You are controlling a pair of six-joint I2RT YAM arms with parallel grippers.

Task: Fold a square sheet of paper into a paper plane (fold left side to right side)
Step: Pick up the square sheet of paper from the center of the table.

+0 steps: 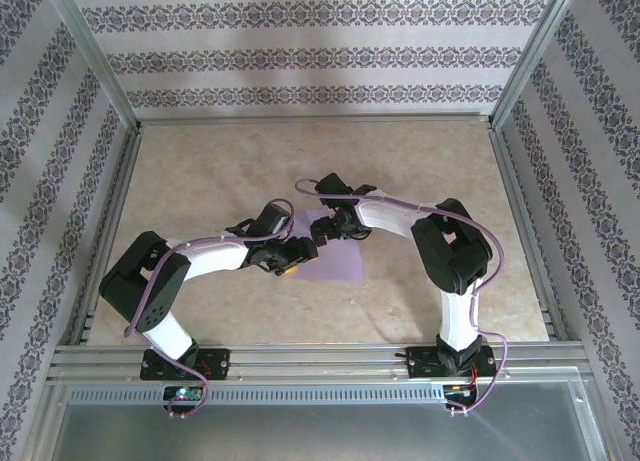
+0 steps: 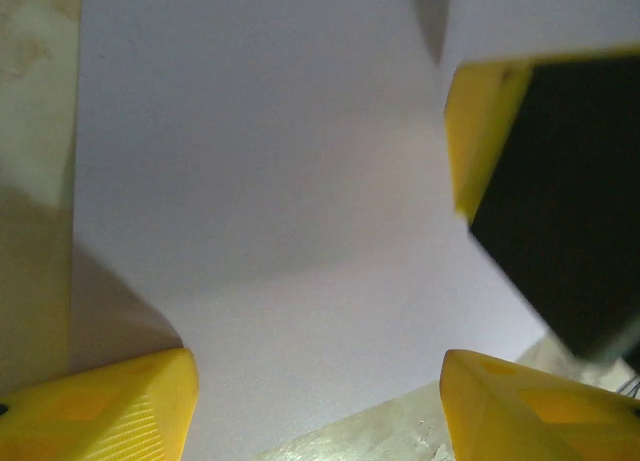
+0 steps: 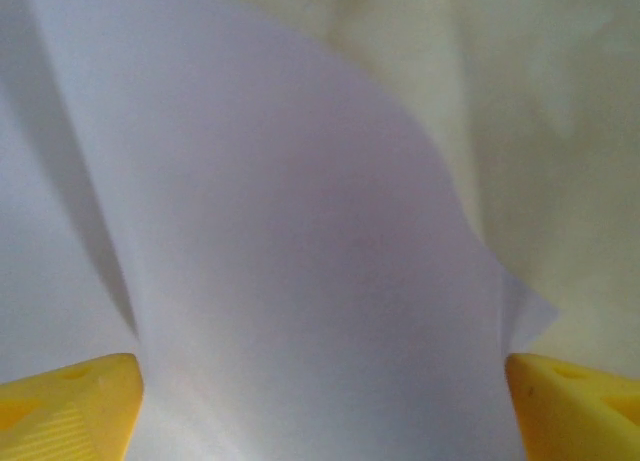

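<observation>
The square sheet of paper [image 1: 340, 263] is lavender and lies mid-table, partly under both grippers. My left gripper [image 1: 288, 264] hovers low over its left part. In the left wrist view that gripper [image 2: 320, 411] is open, its yellow fingertips [image 2: 110, 411] wide apart above the sheet [image 2: 280, 181] and its near edge. My right gripper [image 1: 335, 229] sits at the sheet's far side. In the right wrist view it [image 3: 325, 411] is open, and a bowed, lifted flap of the paper [image 3: 300, 241] rises between its fingertips [image 3: 70, 406]. A paper plane is out of view.
The beige marbled table [image 1: 200, 181] surrounds the sheet, fenced by metal rails [image 1: 300, 353] and patterned walls. A finger of the right gripper [image 2: 540, 181] stands close to the left gripper's right side. Both arms crowd the table's middle.
</observation>
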